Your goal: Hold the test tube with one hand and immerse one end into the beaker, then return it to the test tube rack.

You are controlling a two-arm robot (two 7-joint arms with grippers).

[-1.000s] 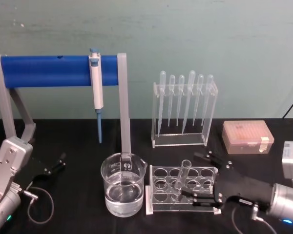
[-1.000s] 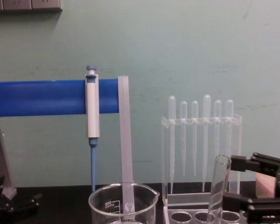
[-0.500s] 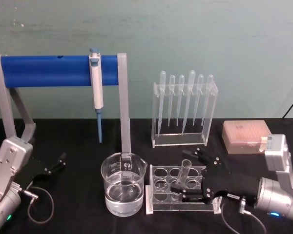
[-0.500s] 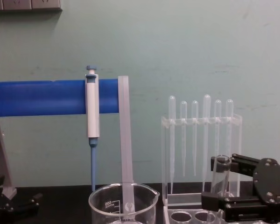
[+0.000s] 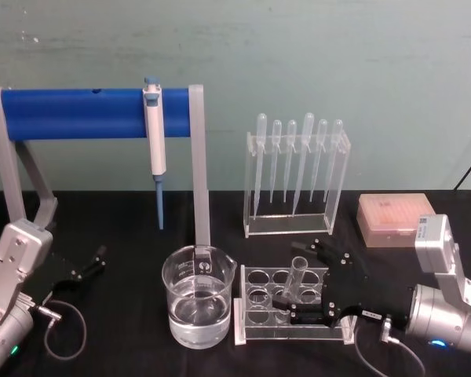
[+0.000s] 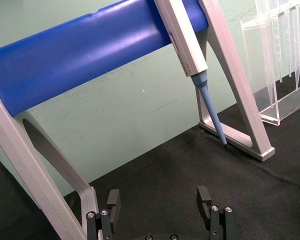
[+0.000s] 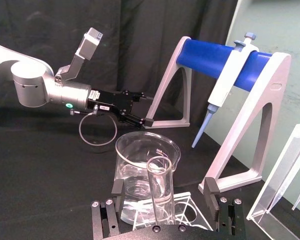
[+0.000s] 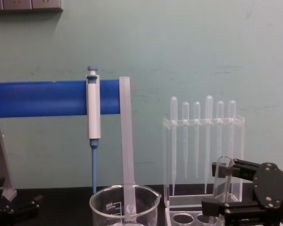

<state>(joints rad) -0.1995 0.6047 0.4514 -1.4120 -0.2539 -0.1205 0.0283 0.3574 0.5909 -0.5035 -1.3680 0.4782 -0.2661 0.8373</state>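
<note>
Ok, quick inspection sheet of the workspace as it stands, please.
Surface: black cloth, no spills seen.
Job's things: test tube leans in the test tube rack; beaker, part-filled with clear liquid, stands left of the rack.
Clutter: pipette rack, pipettor on blue stand, orange box, all behind.
Grippers: right gripper open, fingers either side of the tube, not touching; left gripper open, parked at the table's left.
Cables: loop by the left wrist; another cable by the right wrist.
Surroundings: green wall; nothing else seen.

beaker (image 8: 125,207) base cropped, test tube (image 8: 221,179) bottom hidden
</note>
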